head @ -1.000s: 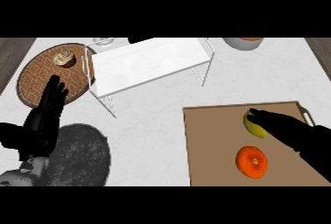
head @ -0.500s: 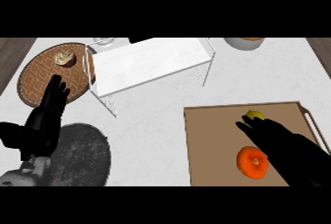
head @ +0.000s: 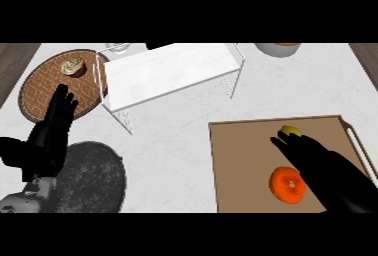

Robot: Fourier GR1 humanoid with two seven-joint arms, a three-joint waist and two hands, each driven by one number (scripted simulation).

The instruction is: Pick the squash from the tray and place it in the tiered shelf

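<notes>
The yellow squash (head: 291,130) lies at the far end of the brown tray (head: 240,165); only its far part shows. My right hand (head: 314,157) reaches over the tray from the lower right. Its straight fingers lie on the squash's near side and cover that part. An orange fruit (head: 287,184) sits on the tray just left of my right forearm. The white tiered shelf (head: 170,70) stands at the back centre, left of the tray. My left hand (head: 52,127) rests open at the left edge, fingers up.
A round woven plate (head: 44,95) with a cupcake (head: 72,66) lies at the back left beside the shelf. A dark round mat (head: 92,175) sits at the near left. A bowl (head: 279,48) and a glass (head: 118,48) stand at the back edge.
My right hand has shifted left and nearer across the tray, now covering more of the squash. The squash, tray and left hand have stayed where they were.
</notes>
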